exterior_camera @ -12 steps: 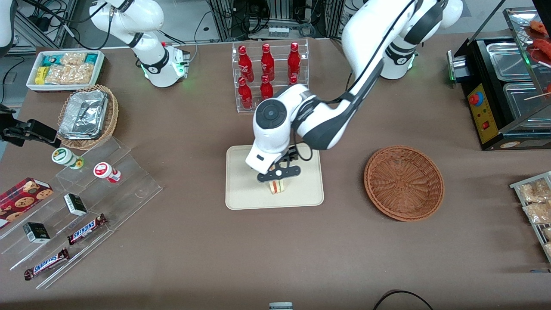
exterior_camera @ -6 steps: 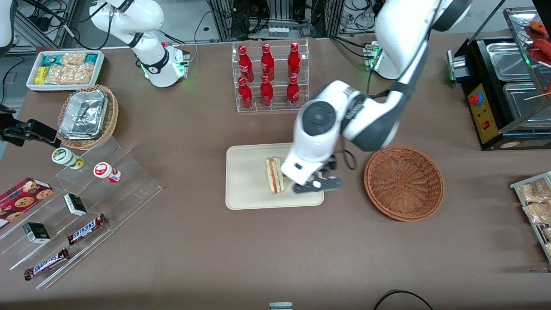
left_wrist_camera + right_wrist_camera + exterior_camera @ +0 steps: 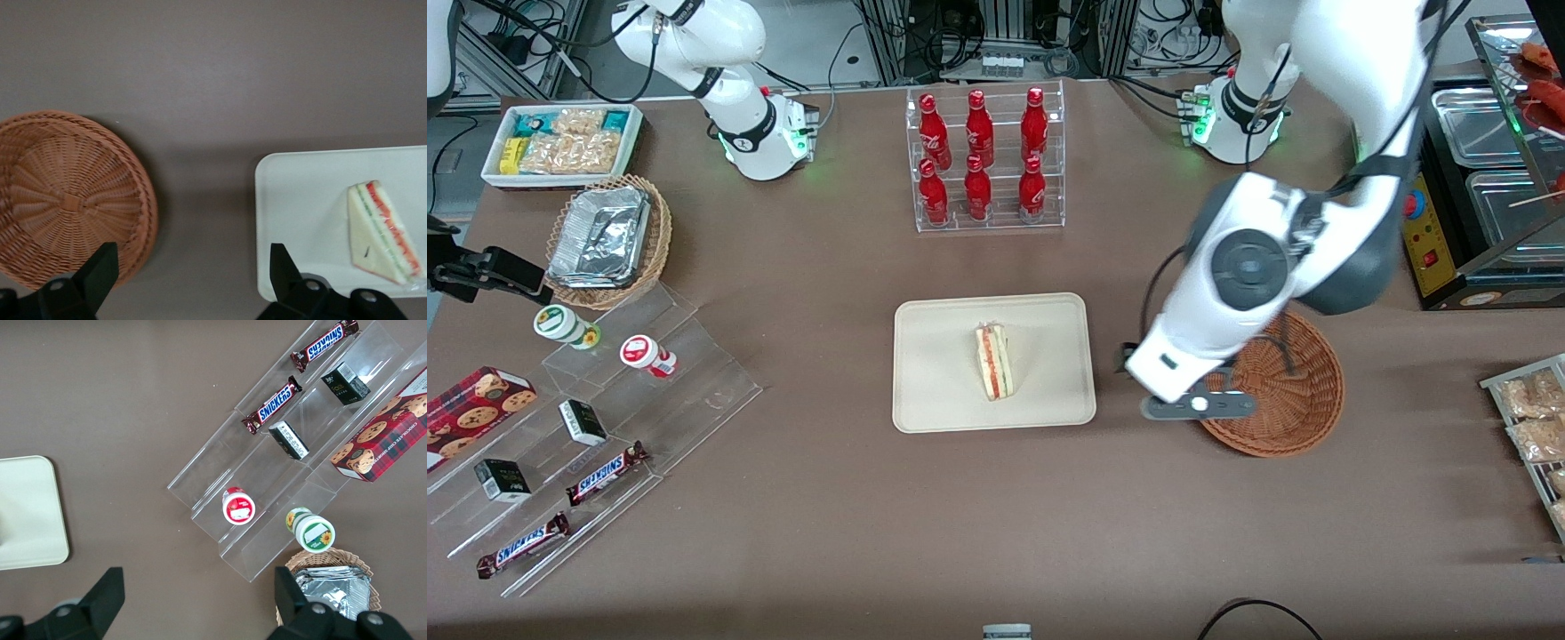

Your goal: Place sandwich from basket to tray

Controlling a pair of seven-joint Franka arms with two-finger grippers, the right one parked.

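Front view: on the brown tabletop [image 3: 996, 516], the small triangular clear-wrapped sandwich [image 3: 993, 361] is now lying released on the flat cream-beige tray [image 3: 934, 373], so the placing looks done. The tool [image 3: 1199, 406] has withdrawn, hovering over the near rim of the round reddish-brown wicker basket [image 3: 1294, 391]. A rack of red bottles [image 3: 983, 156] is standing clear.

Left wrist view: the tool's fingers [image 3: 100, 270] are spread wide, holding nothing; nothing is obstructing.

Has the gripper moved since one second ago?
Yes. The open gripper left the tray and sandwich, now at the basket rim.

Hand [image 3: 190, 280] open btwn basket [image 3: 70, 200] & tray [image 3: 300, 200] w/ sandwich [image 3: 380, 230].
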